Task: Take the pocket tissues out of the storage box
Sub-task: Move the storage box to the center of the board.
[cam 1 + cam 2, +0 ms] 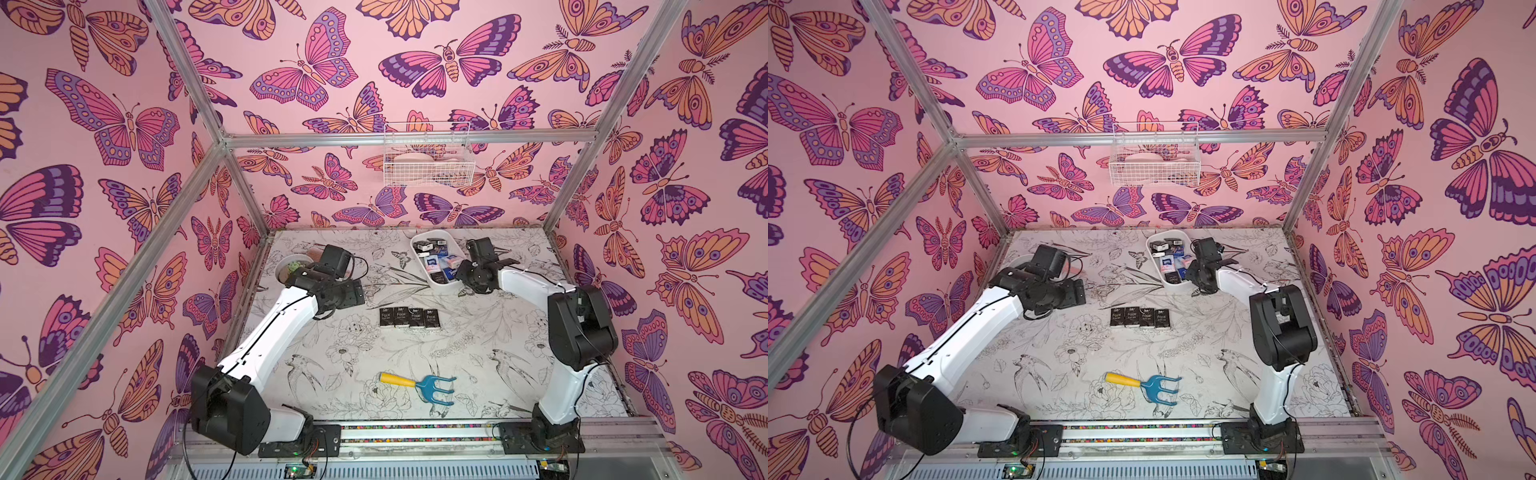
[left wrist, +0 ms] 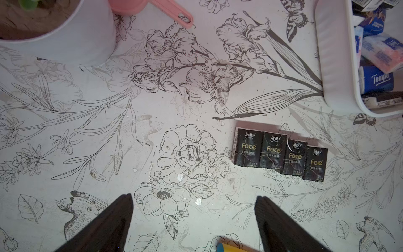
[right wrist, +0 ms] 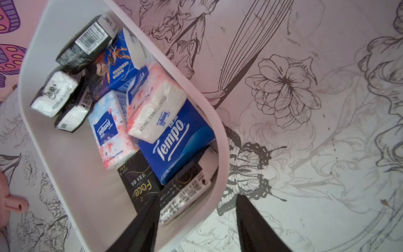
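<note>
Floral table surface point(image 1: 478, 374) is noted first. The storage box point(image 1: 439, 286) is set by the surface's far edge, right of middle. Pocket tissues point(image 3: 174, 141) in blue, white and black are piled inside it. Four black packets point(image 1: 410, 318) are laid in a touching row near the surface's middle, outside the box. The left gripper point(image 2: 194, 197) is held wide apart, empty, above bare surface. The right gripper point(image 3: 197, 196) is parted astride the box wall, one finger inside over black packets, one outside; nothing is gripped.

Rake point(image 1: 419, 384), plant pot point(image 2: 82, 43) — wire basket point(image 1: 428, 160)
</note>
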